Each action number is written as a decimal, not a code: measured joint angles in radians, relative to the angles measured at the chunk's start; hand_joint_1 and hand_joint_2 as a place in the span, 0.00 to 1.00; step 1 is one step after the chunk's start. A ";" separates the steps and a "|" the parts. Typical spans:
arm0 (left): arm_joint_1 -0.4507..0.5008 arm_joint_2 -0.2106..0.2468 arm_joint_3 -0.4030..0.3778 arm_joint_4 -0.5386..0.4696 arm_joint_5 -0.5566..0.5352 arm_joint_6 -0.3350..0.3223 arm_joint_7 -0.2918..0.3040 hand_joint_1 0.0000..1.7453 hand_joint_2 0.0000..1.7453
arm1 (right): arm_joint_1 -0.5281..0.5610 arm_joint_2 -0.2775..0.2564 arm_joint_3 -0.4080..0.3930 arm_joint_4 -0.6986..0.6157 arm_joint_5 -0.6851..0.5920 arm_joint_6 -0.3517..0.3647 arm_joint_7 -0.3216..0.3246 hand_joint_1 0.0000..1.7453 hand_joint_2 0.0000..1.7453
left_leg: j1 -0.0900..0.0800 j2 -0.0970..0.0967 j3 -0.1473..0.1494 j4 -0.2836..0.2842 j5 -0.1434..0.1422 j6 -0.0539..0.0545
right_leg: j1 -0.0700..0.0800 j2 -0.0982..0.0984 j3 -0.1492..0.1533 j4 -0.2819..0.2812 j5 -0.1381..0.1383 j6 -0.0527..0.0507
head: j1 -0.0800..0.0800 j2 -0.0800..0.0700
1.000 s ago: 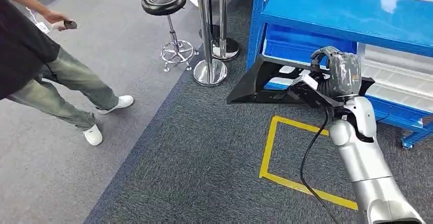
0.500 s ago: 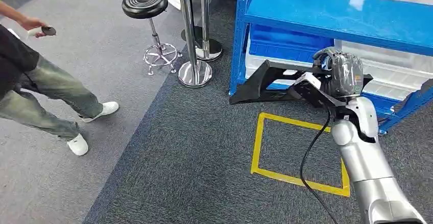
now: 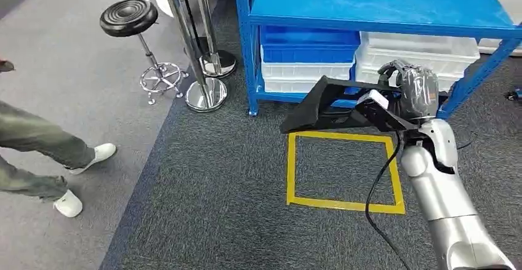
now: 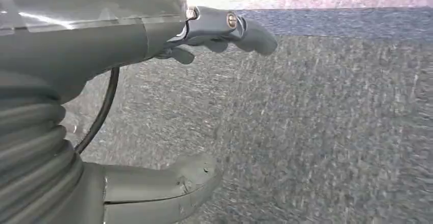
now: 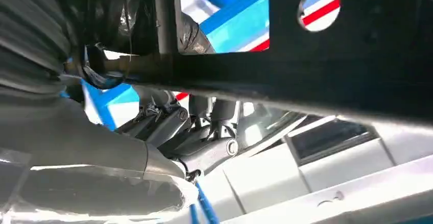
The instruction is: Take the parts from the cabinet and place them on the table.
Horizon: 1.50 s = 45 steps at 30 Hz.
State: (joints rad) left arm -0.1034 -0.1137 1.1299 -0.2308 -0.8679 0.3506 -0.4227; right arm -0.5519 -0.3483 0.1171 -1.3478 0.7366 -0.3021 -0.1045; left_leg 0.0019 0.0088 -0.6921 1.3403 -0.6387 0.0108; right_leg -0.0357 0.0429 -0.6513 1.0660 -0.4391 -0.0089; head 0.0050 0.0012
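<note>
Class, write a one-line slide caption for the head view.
The right robot hand holds a black angular part above a yellow taped square, beside the blue shelf rack.

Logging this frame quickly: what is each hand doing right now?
Left hand: open, holding nothing, above the carpet.
Right hand: holding the black part.

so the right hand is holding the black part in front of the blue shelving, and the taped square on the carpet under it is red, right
Not quite. The taped square on the carpet is yellow, not red, as the head view shows. The rest holds: the right hand is holding the black part in front of the blue shelving.
</note>
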 joint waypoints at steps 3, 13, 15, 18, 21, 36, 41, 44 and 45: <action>-0.001 -0.001 0.000 0.000 0.000 -0.003 -0.001 0.00 1.00 | -0.002 0.000 0.000 -0.001 -0.002 0.003 0.000 1.00 1.00 | -0.007 -0.031 0.093 -0.211 0.133 0.038 | 0.009 0.037 0.005 -0.003 0.003 0.001 | 0.000 0.000; 0.002 0.008 0.000 -0.001 -0.001 -0.008 -0.006 0.00 1.00 | -0.007 -0.005 -0.002 0.005 -0.017 0.014 0.000 1.00 1.00 | -0.015 -0.014 0.182 -0.429 0.215 0.074 | -0.004 -0.026 -0.082 0.136 -0.072 0.042 | 0.003 0.000; 0.003 0.006 0.000 0.000 -0.001 -0.009 -0.006 0.00 1.00 | -0.002 -0.005 -0.002 0.011 -0.018 0.016 0.000 1.00 1.00 | -0.014 0.015 0.172 -0.409 0.205 0.066 | -0.007 -0.035 -0.113 0.212 -0.093 0.051 | 0.003 0.000; -0.001 0.000 0.000 0.000 -0.003 -0.010 -0.006 0.00 1.00 | -0.004 -0.006 -0.002 0.013 -0.018 0.016 0.000 1.00 1.00 | -0.006 0.057 0.154 -0.365 0.179 0.046 | -0.013 -0.063 -0.004 0.033 0.001 0.065 | 0.003 0.000; -0.005 0.006 0.000 -0.001 -0.003 -0.011 -0.006 0.00 1.00 | -0.006 -0.008 -0.002 0.016 -0.020 0.018 0.002 1.00 1.00 | -0.015 0.077 0.134 -0.325 0.153 0.027 | -0.003 -0.080 0.014 -0.004 -0.007 0.033 | 0.001 0.000; -0.003 0.007 0.000 0.000 -0.007 -0.012 -0.009 0.00 1.00 | -0.012 -0.011 -0.003 0.028 -0.024 0.026 0.000 1.00 1.00 | -0.007 -0.125 0.138 -0.301 0.158 0.075 | -0.007 0.062 -0.006 -0.017 0.021 0.016 | 0.001 0.000; -0.011 0.012 0.000 0.000 -0.009 -0.012 -0.009 0.00 1.00 | -0.005 -0.015 -0.004 0.030 -0.024 0.027 0.000 1.00 1.00 | -0.007 -0.054 0.189 -0.419 0.206 0.069 | -0.004 0.032 -0.017 -0.041 0.037 0.044 | 0.003 0.000; -0.005 0.008 0.000 0.000 -0.009 -0.014 -0.010 0.00 1.00 | -0.021 -0.014 -0.005 0.032 -0.025 0.026 0.000 1.00 1.00 | -0.013 -0.006 0.183 -0.421 0.206 0.065 | -0.003 -0.030 -0.105 0.156 -0.070 0.046 | 0.003 0.000; -0.004 0.008 0.000 0.000 -0.009 -0.014 -0.010 0.00 1.00 | -0.015 -0.014 -0.005 0.034 -0.025 0.027 0.000 1.00 1.00 | -0.013 0.008 0.179 -0.411 0.199 0.064 | -0.003 -0.033 -0.124 0.203 -0.080 0.047 | 0.003 0.000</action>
State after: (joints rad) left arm -0.1074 -0.1061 1.1303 -0.2308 -0.8766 0.3365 -0.4330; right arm -0.5670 -0.3624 0.1125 -1.3138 0.7118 -0.2754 -0.1045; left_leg -0.0110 0.0171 -0.5129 0.9293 -0.4392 0.0744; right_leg -0.0389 0.0095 -0.7751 1.2686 -0.5195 0.0383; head 0.0076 0.0012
